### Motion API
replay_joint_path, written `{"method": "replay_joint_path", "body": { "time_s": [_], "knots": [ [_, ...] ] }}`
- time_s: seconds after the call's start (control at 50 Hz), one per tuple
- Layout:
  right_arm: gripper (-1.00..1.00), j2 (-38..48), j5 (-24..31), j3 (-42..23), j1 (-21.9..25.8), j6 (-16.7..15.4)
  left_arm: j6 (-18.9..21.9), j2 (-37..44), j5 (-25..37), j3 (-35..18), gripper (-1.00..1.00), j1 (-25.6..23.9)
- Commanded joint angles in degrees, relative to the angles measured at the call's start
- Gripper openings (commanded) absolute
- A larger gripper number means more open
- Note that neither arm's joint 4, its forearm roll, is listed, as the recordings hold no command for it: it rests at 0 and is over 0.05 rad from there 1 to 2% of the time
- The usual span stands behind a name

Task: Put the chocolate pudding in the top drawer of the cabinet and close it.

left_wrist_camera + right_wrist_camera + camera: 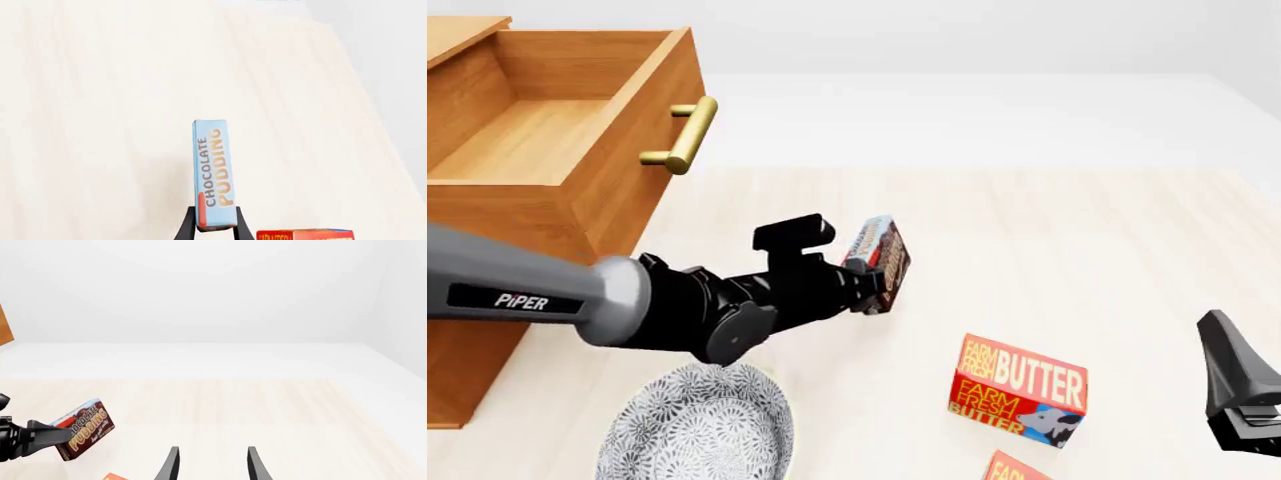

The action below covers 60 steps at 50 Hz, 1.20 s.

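Observation:
My left gripper (pixel 874 268) is shut on the chocolate pudding (pixel 880 256), a thin box with a light blue edge and a dark brown face, and holds it above the table. The box stands between the fingers in the left wrist view (pixel 213 175) and shows at the left of the right wrist view (pixel 84 429). The top drawer (pixel 547 130) of the light-brown cabinet (pixel 507 290) is pulled open at the far left, its brass handle (pixel 683 136) up and to the left of the box. My right gripper (pixel 210 465) is open and empty at the near right.
A red butter box (pixel 1018 389) lies on the table near the middle right; a second one (pixel 1014 468) pokes in at the bottom edge. A patterned grey plate (pixel 701 425) sits at the near left, under my left arm.

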Motion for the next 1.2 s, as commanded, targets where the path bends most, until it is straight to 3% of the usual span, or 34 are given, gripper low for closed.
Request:
{"method": "replay_joint_path", "body": {
  "time_s": [0.02,0.72,1.2],
  "knots": [
    [1.0,0.0,0.0,0.0,0.0,0.0,3.5,-3.5,1.7,0.1,-1.0,-0.1],
    [1.0,0.0,0.0,0.0,0.0,0.0,11.4,-16.8,8.1,0.4,-1.0,-2.2],
    [1.0,0.0,0.0,0.0,0.0,0.0,18.4,-25.0,17.9,-3.5,-1.0,-1.5]
  ]
}}
